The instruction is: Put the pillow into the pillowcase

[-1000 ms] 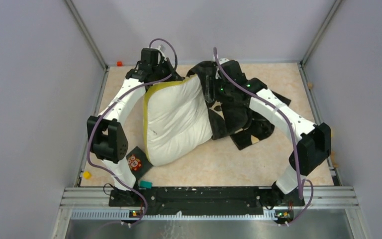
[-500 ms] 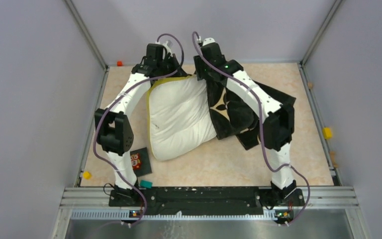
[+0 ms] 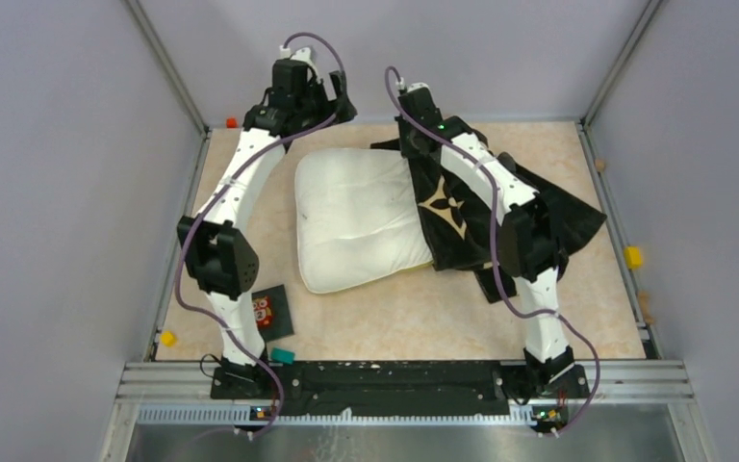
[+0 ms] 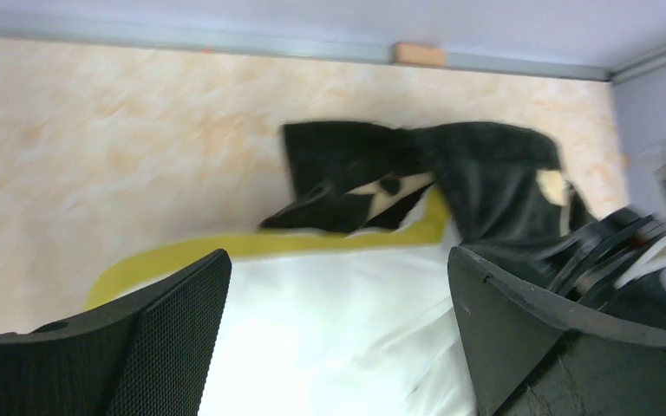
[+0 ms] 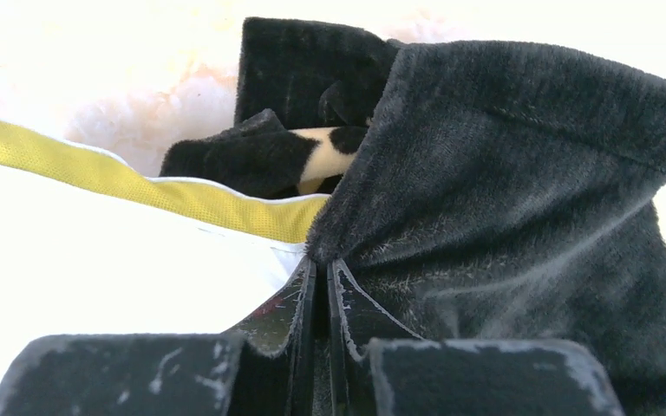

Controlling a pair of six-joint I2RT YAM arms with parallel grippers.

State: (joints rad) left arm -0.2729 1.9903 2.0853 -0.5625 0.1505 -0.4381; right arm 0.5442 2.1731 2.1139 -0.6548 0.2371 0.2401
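While the pillow [image 3: 356,217] is lying flat in the middle, only its right edge is being covered by the pillowcase [image 3: 573,214]. The right gripper [image 5: 321,270] is pinching the black hem; the left gripper [image 4: 338,295] is hovering wide open, holding nothing. If the right one pulls alone, I think the unheld pillow may slide along, or the hem may slip out.

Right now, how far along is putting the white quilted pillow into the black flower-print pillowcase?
Early. Done: the white quilted pillow has only its right edge overlapped by the black flower-print pillowcase; the rest lies bare on the table. In hand: the right gripper pinches pillowcase fabric; the left gripper hangs open over the pillow. Left: pulling the case over nearly the whole pillow.
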